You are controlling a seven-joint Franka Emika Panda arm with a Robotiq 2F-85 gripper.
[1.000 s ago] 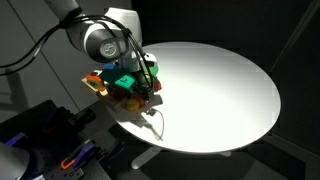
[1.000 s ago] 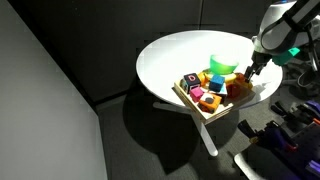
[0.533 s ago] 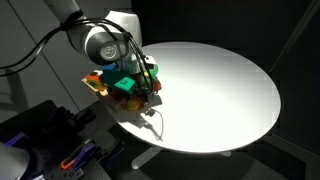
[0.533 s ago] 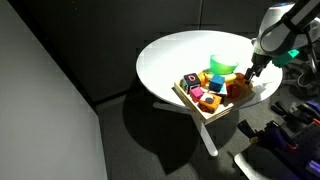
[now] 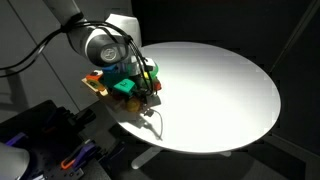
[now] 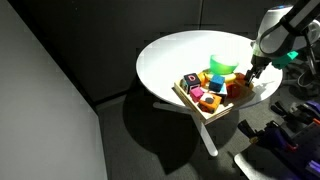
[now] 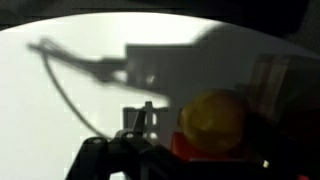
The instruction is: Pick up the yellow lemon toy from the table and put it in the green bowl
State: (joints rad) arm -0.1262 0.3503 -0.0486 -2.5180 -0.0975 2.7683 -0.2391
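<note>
This looked like a robotics lab rather than a home. A Franka arm (image 5: pixel 100 42) worked at the edge of a round white table (image 5: pixel 230 95), closed in by black panels (image 6: pixel 50 100). Dark equipment (image 6: pixel 285 140) crowded the floor beside the table's edge.

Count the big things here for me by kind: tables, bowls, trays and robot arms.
White table: 1
Green bowl: 1
Tray: 1
Robot arm: 1
Total: 4
The toy pieces in the tray are too small and crowded to count.
</note>
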